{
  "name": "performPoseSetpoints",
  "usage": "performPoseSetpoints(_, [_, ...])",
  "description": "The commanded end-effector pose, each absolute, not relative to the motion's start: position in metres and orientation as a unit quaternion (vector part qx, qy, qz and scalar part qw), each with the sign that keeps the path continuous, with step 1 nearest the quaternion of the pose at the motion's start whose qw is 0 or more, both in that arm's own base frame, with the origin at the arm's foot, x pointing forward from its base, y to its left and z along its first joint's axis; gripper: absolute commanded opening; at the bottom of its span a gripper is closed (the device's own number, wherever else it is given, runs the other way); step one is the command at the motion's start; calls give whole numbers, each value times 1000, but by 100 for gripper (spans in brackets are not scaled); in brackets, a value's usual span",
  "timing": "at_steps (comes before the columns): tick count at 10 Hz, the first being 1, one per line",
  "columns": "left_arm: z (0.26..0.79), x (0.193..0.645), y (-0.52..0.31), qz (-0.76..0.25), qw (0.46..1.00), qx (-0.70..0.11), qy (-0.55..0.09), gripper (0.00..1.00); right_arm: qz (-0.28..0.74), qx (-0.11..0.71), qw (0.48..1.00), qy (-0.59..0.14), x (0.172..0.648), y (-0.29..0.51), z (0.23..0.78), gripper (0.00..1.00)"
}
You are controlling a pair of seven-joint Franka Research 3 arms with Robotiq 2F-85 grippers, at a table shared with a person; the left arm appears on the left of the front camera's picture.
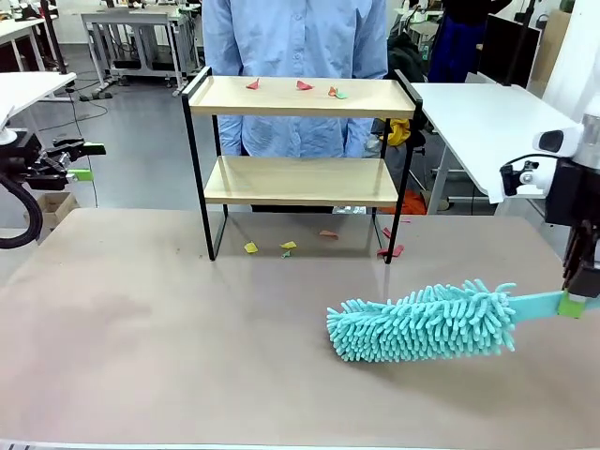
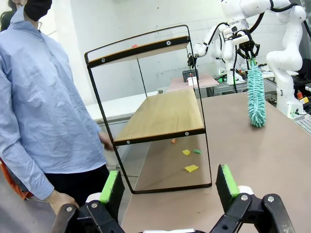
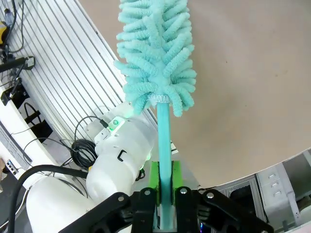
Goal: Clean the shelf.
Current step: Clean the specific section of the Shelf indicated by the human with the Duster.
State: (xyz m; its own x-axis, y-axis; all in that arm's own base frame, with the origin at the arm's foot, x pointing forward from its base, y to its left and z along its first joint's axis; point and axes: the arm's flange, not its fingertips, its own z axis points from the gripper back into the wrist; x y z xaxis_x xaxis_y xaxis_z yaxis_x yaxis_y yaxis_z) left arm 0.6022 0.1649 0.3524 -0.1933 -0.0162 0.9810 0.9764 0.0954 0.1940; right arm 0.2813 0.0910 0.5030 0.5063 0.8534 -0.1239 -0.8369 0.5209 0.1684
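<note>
The desk (image 1: 141, 347) carries everything, and the shelf (image 1: 300, 180) stands at its far side, just in front of a person (image 1: 295, 47) in a blue shirt, its two wooden boards one over the other in a thin black frame. The duster (image 1: 422, 323) hangs low over the desk's near right part, well apart from the shelf, with its fluffy head toward the middle. The right jaws are closed tight on the end of its handle (image 3: 164, 136), green pads pressed to both sides. The left jaws stand wide apart and empty, off the desk's left edge. Small paper scraps (image 1: 303, 85) lie on the top board and loose scraps (image 1: 288, 247) on the desk beneath the shelf, while the lower board looks bare. We judge the step to be bringing the duster up to the top board. To do it well, we lift the head clear of the frame's raised end before crossing. Then we lay it flat and sweep lightly toward the open front edge, so the light shelf neither slides nor tips.
</note>
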Motion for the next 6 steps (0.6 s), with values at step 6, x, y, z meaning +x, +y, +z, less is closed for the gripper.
performPoseSetpoints(6, [354,600,164,-529,470,-419,-569,100,486,39,868,92,284,93,506,13])
